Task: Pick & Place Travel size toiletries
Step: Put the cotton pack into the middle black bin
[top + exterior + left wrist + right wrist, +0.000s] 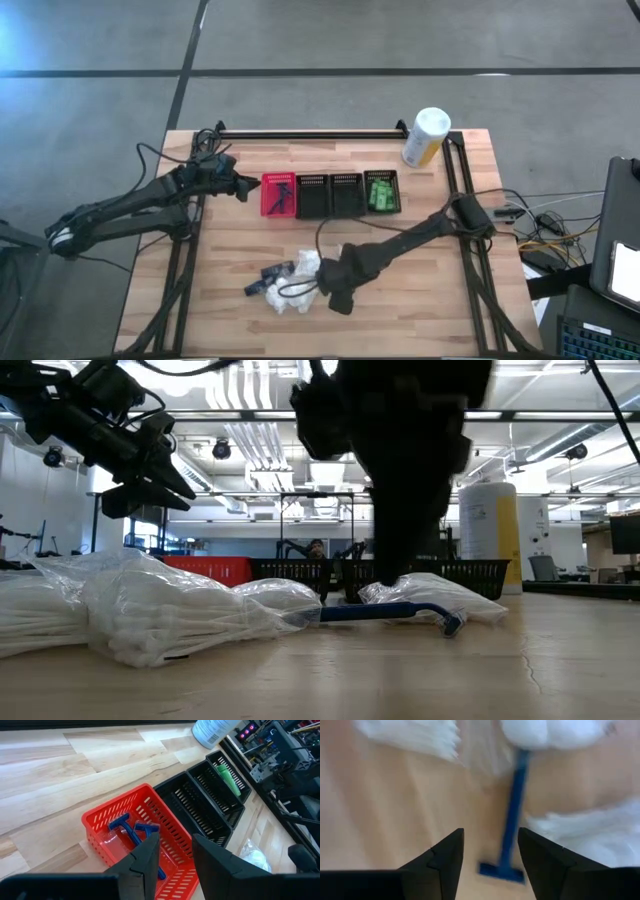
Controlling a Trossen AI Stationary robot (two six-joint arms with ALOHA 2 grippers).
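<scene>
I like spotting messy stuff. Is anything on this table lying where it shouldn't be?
Yes. A blue razor lies loose on the table among the white plastic-wrapped bundles, under the right gripper with its jaws open, while other blue razors already sit in the red basket. Nothing looks spilled or broken.

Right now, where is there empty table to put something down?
Bare wood lies between the basket row and the white bundles, and along the right side below the canister. It is crowded around the bundles, where the right gripper hovers.
</scene>
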